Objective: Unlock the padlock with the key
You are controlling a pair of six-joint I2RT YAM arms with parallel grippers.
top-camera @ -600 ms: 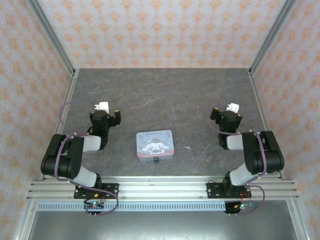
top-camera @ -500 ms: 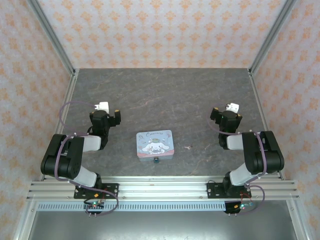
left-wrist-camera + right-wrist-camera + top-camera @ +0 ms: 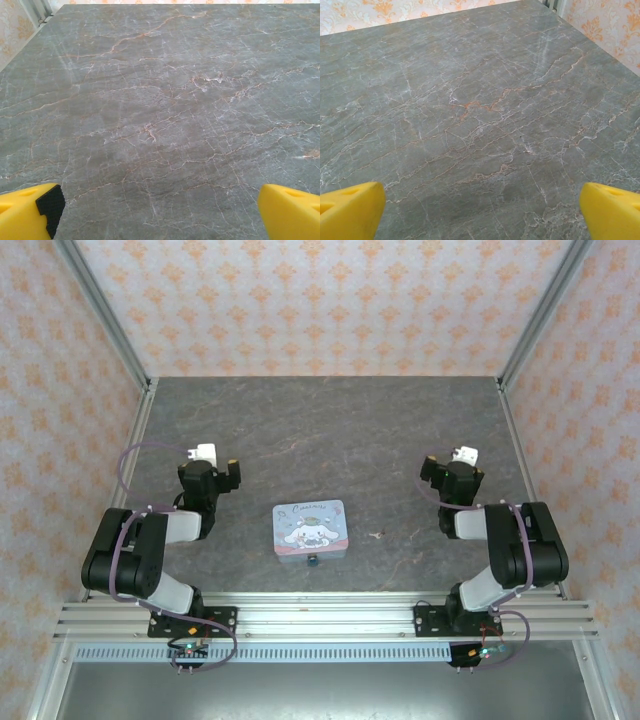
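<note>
Sitting just beside tin (image 3: 309, 527), padlock (image 3: 313, 559) barely discernible, key (image 3: 375, 535) a faint speck

The key (image 3: 375, 535) a mere speck, the padlock (image 3: 313, 559) tiny, details indistinct.

Honestly, barely anything to report. The left arm (image 3: 150, 540) has its wrist end in the same place as before, and the purple cable loop (image 3: 122, 465) stayed with it. The right arm (image 3: 510, 540) looks like its forearm stayed put. The key (image 3: 375, 535), down by the near edge right of centre, reads just as pale now as before. Can't tell if it actually moved.
</note>
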